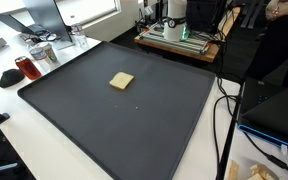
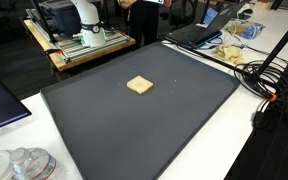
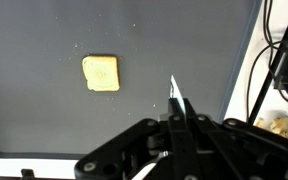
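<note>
So the gripper (image 3: 175, 95) only shows up in the wrist view. Its two fingers are pressed together into one thin point with hardly any gap between them, and it's most likely got hold of something thin. It hangs over the big dark mat (image 3: 44, 120), toward the near right part of that view.

The thing on the mat closest to it is a small tan square, which I'd call a toast slice (image 3: 100, 73), though it's honestly too small to be sure it's bread. In the wrist view it lies flat on the mat, further off and to the left of the fingertips, well apart from them and not touching.

In both exterior views the toast slice (image 1: 121, 81) (image 2: 138, 86) sits alone, roughly mid-mat and a bit toward the far side.

The mat (image 2: 134, 130) lies on a white table (image 1: 24, 140). Black cables (image 2: 269, 80) trail off the mat's right edge, and the white robot base (image 2: 84, 20) stands on a wooden stand past the far edge.
</note>
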You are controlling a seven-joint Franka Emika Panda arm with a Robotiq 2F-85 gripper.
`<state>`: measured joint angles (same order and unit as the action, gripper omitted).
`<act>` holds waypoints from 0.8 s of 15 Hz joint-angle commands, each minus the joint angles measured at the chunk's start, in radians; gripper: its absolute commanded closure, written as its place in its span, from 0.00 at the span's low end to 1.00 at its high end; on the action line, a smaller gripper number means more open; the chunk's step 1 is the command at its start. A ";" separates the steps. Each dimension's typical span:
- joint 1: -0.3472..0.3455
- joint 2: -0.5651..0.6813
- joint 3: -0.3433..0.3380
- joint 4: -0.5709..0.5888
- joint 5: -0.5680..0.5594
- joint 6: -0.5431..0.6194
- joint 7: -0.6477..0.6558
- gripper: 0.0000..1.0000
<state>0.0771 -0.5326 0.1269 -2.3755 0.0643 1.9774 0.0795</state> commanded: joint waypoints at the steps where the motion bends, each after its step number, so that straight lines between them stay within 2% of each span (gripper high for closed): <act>1: -0.021 0.130 -0.006 0.065 -0.020 0.057 0.038 0.99; 4: -0.035 0.169 -0.061 0.085 0.021 0.060 0.010 0.99; 8: -0.059 0.223 -0.114 0.088 0.017 0.120 -0.029 0.99; 12: -0.076 0.332 -0.109 0.127 -0.054 0.239 -0.021 0.99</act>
<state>0.0132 -0.2888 0.0111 -2.2973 0.0561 2.1510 0.0628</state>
